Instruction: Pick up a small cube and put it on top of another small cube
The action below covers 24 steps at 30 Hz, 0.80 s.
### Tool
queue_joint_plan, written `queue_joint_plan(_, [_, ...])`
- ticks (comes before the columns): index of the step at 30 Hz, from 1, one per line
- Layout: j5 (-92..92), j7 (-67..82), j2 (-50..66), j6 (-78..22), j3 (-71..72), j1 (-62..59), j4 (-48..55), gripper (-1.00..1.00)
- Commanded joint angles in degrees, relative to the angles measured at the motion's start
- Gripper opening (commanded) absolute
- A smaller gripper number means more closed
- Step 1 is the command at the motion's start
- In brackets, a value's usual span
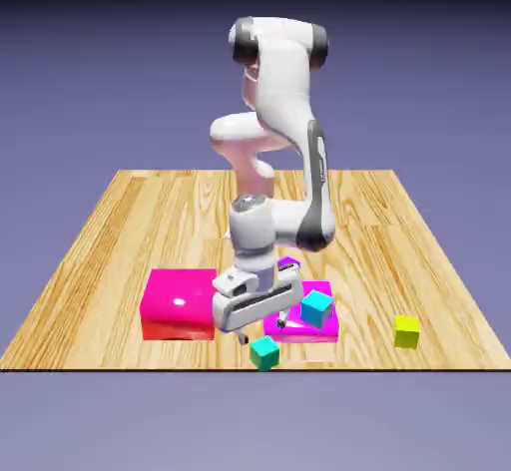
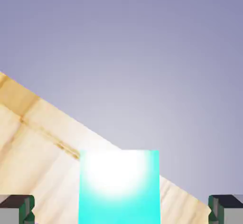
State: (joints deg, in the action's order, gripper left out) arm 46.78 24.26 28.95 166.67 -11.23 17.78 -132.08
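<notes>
Straddling small cube (image 2: 118, 187), gripper (image 1: 261, 334) open, holding nothing.
Cube sits on desk (image 1: 120, 220) near front edge, centred between the fingertips, both clear; lime cube (image 1: 406, 331) well apart toward exterior view's right.

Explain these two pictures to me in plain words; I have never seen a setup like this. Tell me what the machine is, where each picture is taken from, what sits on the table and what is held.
Both pictures are computer-rendered. The exterior view shows a white robot arm on a wooden table, seen from a fixed camera. The hand view looks out from the arm's hand, with its grey fingertips at the bottom corners. On the table lie two flat magenta blocks, a cyan cube on one of them, a purple cube, a tiny lime cube and a tiny teal-green cube. The gripper hangs just over the teal cube with its jaws open on either side; nothing is held yet.
</notes>
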Motion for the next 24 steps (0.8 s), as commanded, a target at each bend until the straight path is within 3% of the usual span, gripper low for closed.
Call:
queue_joint_plan(1, [1.82,1.59,2.08,1.12,1.86,-1.46,1.09,0.00])
queue_joint_plan(2, [2.60,2.28,2.97,1.60,2.66,-2.08,1.55,0.00])
queue_joint_plan(3, [2.60,2.28,2.97,1.60,2.67,-2.09,1.55,-1.00])
queue_joint_plan(12, [-2.98,-9.87,-11.49,-9.56,-8.86,9.45,-2.99,-1.00])
queue_joint_plan(24, [-18.79,-9.59,-12.20,-15.33,-5.42,34.36,2.94,-1.00])
